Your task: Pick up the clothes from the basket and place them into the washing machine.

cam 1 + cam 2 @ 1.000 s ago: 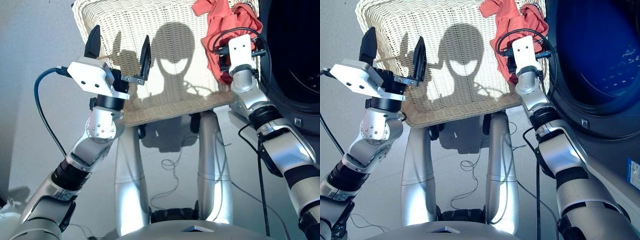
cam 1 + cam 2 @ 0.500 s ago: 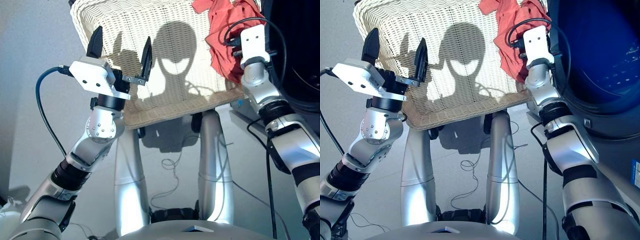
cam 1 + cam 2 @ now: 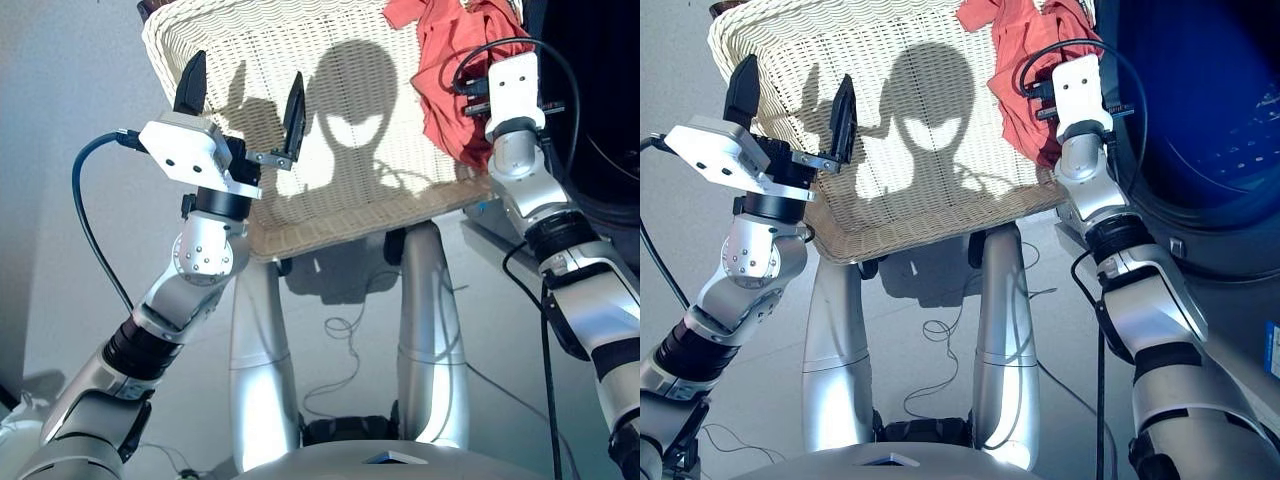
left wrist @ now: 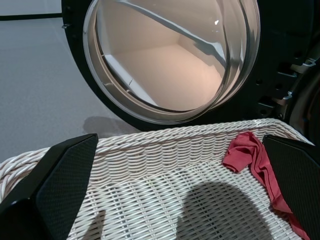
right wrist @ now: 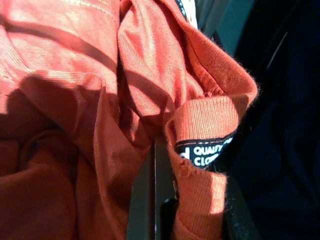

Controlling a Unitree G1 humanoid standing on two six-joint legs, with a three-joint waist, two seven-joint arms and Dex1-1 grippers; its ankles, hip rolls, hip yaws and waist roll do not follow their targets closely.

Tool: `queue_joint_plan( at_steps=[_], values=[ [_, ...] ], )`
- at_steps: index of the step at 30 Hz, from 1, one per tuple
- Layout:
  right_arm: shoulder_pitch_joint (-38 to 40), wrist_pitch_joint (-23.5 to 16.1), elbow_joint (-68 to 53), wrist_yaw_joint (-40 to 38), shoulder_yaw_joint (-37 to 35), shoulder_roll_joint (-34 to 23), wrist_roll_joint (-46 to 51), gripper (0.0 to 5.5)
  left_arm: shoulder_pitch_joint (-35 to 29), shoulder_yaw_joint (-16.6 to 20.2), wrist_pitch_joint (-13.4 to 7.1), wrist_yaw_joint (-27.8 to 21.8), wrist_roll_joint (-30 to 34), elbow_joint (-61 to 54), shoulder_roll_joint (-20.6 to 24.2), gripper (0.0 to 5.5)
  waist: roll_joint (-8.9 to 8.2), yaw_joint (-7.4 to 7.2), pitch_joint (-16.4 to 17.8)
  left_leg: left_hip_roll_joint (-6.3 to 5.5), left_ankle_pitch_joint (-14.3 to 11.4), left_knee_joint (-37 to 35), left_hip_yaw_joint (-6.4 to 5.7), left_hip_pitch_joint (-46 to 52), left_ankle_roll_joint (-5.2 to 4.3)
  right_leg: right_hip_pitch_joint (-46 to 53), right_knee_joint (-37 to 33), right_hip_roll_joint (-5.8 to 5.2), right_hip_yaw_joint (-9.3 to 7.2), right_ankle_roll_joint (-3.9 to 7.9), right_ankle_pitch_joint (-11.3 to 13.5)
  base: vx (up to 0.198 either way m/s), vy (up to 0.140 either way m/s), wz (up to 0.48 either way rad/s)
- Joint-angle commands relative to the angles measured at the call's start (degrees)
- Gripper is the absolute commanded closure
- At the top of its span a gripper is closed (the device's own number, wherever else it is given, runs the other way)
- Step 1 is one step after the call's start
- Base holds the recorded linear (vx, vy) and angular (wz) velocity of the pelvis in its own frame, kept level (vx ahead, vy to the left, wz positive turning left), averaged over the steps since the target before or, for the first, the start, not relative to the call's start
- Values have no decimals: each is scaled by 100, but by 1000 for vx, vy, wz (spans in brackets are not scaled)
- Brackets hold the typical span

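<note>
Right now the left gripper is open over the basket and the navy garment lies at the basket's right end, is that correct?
Not quite. The garment at the right end of the basket is orange-red, not navy; the left eye view shows it, and the right wrist view shows the same cloth close up. The left gripper is indeed open over the basket.

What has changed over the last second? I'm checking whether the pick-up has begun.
The right tool has moved to the right, drawing along the orange-red garment at the basket's right side. The left tool stayed open over the basket; the garment is gripped and its near part has been pulled up.
</note>
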Motion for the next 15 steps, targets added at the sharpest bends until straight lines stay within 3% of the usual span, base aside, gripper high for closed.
queue_joint_plan(
  at_steps=[1,9,10,15],
  values=[
    [516,-120,-421,233,233,454,-110,550,128,168,-337,10,179,-578,69,0,117,-18,-78,-140,622,-633,137,-103,126,217,172,17,-22,382,-487,0,0,0],
    [1421,-443,-1605,-1,-358,29,-143,550,199,267,-372,41,343,-655,136,0,32,-128,-78,-140,643,-707,143,-63,129,256,88,35,-6,408,-461,0,0,0],
    [1439,-437,-1621,-2,-369,25,-147,0,197,258,-371,41,344,-657,136,0,34,-120,-78,-140,644,-709,142,-59,129,261,86,35,-7,408,-460,0,0,0],
    [1621,-461,-1651,-29,-511,7,-111,0,191,256,-394,35,331,-649,156,0,25,-135,-78,-129,643,-732,146,-28,130,295,35,40,4,414,-450,0,0,0]
  ],
)
